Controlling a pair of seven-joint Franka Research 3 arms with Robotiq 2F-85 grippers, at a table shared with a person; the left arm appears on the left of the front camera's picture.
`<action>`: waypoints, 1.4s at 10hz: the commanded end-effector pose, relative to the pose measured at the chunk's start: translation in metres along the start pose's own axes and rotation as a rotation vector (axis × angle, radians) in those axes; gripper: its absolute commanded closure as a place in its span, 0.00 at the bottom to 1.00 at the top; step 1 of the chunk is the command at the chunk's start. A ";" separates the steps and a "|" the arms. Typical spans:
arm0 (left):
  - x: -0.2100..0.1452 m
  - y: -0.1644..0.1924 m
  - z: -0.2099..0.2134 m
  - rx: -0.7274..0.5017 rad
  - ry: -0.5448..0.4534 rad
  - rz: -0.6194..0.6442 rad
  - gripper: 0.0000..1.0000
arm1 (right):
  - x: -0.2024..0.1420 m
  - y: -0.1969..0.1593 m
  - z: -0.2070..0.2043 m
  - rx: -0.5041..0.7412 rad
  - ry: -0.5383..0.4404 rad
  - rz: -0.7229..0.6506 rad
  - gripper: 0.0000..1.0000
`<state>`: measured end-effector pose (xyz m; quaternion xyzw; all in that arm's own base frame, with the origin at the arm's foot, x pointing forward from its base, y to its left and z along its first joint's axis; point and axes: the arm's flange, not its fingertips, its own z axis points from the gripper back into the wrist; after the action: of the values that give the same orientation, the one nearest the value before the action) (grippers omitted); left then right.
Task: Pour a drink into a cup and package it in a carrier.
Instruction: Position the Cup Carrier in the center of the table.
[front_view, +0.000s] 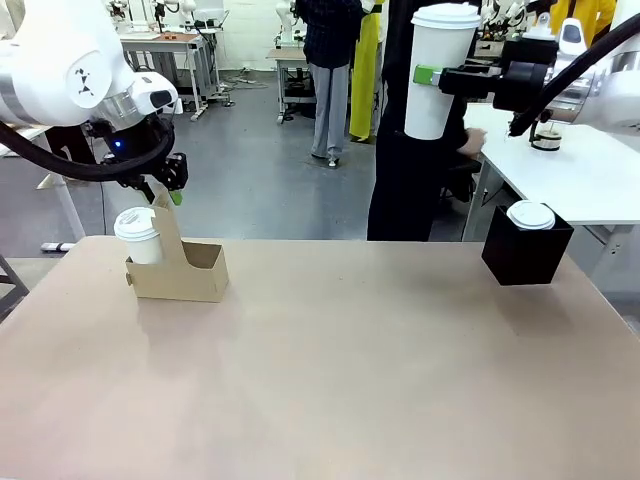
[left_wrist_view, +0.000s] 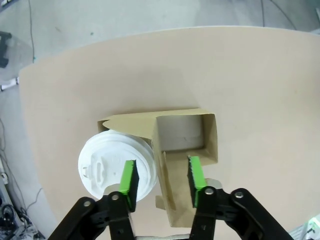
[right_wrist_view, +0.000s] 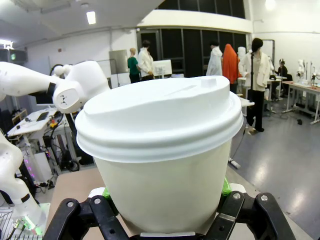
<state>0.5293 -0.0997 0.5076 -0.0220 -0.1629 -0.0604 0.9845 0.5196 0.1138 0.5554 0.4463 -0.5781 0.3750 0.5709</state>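
The right claw (front_view: 434, 78), clamped on the tall white lidded paper cup (front_view: 432, 110) well apart from the brown cardboard carrier (front_view: 195, 285), could spill it if tilted

The carrier (front_view: 195, 275) wall hides the lower body of the seated cup (front_view: 137, 232), and its handle tab leaves most of the left fingers (front_view: 177, 198) in view. The raised cup (front_view: 440, 40) blocks the far one of the right fingers (front_view: 427, 75); its lid conceals the contents. From the right wrist, its base is lost behind the fingers. A black box (front_view: 525, 258) hides all but the lid of what stands in it.
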 end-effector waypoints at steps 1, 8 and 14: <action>0.007 -0.003 0.000 0.037 0.020 0.024 0.87 | 0.005 0.000 -0.002 0.006 -0.008 0.014 0.20; 0.003 0.005 -0.009 0.034 0.027 0.020 1.00 | 0.005 0.000 -0.002 0.006 -0.008 0.014 0.20; -0.026 -0.054 0.051 0.054 -0.075 0.075 0.98 | 0.005 0.000 -0.002 0.006 -0.008 0.014 0.20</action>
<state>0.5087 -0.1264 0.5410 -0.0154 -0.1880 -0.0342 0.9815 0.5202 0.1139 0.5560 0.4461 -0.5784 0.3753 0.5706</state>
